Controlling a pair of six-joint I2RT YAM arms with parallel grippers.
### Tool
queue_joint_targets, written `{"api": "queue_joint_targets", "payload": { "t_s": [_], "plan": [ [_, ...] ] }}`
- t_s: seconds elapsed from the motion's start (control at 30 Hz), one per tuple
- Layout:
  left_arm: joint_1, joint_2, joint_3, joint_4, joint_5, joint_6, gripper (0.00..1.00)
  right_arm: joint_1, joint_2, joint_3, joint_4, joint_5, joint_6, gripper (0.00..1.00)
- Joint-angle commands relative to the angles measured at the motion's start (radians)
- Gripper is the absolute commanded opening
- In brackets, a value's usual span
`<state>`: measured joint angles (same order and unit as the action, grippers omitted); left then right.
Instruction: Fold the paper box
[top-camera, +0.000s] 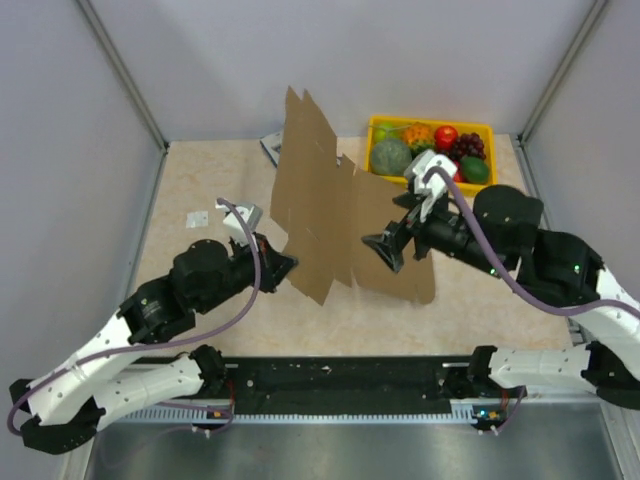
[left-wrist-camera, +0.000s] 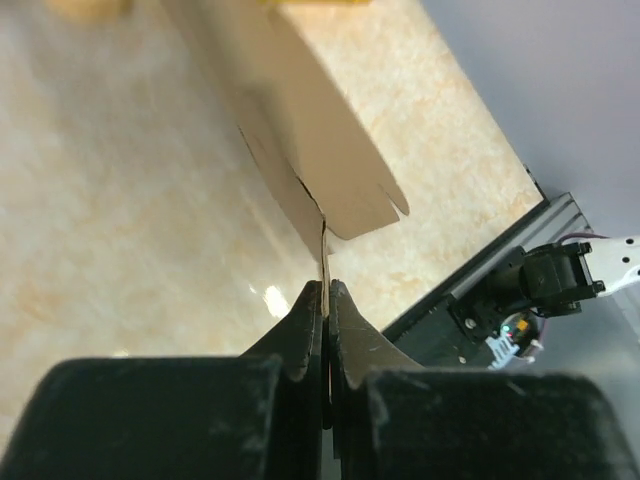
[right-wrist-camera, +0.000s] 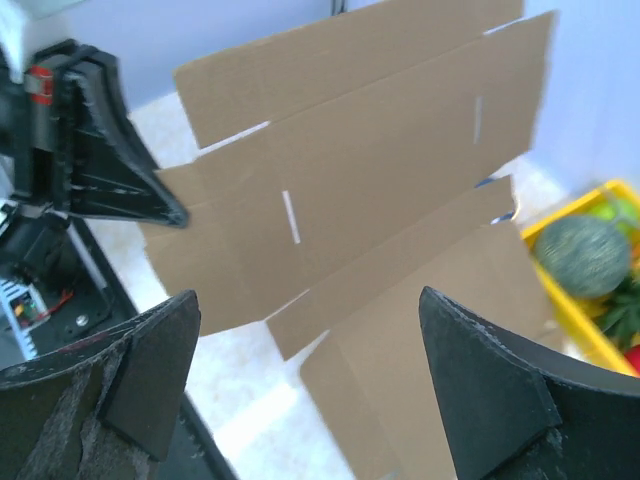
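The paper box (top-camera: 325, 215) is a flat brown die-cut cardboard sheet with flaps and slits. It stands tilted on edge over the middle of the table, its right panel lying lower. My left gripper (top-camera: 283, 268) is shut on its lower left edge. In the left wrist view the thin edge of the paper box (left-wrist-camera: 310, 130) runs straight into the closed left gripper (left-wrist-camera: 326, 287). My right gripper (top-camera: 385, 250) is open over the sheet's right panel. From the right wrist the paper box (right-wrist-camera: 380, 180) fills the view beyond the wide-apart right gripper (right-wrist-camera: 305, 300), and the left gripper (right-wrist-camera: 100, 150) shows at the sheet's left edge.
A yellow tray (top-camera: 484, 128) of fruit stands at the back right, right behind the sheet. A small blue-grey packet (top-camera: 270, 148) lies behind the sheet's left side. A small white scrap (top-camera: 197, 218) lies on the table at the left. Walls close in on three sides.
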<state>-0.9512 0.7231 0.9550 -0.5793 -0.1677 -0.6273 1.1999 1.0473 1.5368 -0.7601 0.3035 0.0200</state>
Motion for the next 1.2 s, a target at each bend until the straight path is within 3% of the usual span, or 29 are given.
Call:
{"api": "queue_joint_targets", "payload": {
  "t_s": [0.0,0.1,0.3,0.4,0.5,0.6,0.8,1.07,1.17],
  "plan": [
    [0.008,0.022,0.18,-0.089,0.042,0.371,0.0,-0.201,0.094,0.123,-0.045,-0.36,-0.225,0.89],
    [0.008,0.048,0.253,-0.148,0.066,0.457,0.0,-0.302,0.199,0.218,-0.053,-0.394,-0.374,0.89],
    [0.006,0.056,0.356,-0.215,0.157,0.589,0.0,-0.312,0.362,0.477,-0.14,-0.42,-0.56,0.84],
    [0.008,0.065,0.419,-0.257,0.244,0.618,0.0,-0.31,0.356,0.532,-0.174,-0.503,-0.659,0.86],
    [0.006,0.087,0.476,-0.304,0.287,0.672,0.0,-0.269,0.342,0.597,-0.235,-0.465,-0.735,0.84],
    [0.006,0.107,0.516,-0.336,0.301,0.712,0.0,-0.238,0.301,0.565,-0.239,-0.552,-0.926,0.81],
    [0.008,0.163,0.571,-0.396,0.297,0.755,0.0,-0.227,0.355,0.615,-0.2,-0.537,-1.198,0.79],
    [0.008,0.193,0.666,-0.477,0.304,0.802,0.0,-0.211,0.456,0.782,-0.208,-0.592,-1.227,0.78],
    [0.008,0.216,0.702,-0.51,0.313,0.816,0.0,-0.2,0.494,0.838,-0.238,-0.601,-1.223,0.6]
  ]
}}
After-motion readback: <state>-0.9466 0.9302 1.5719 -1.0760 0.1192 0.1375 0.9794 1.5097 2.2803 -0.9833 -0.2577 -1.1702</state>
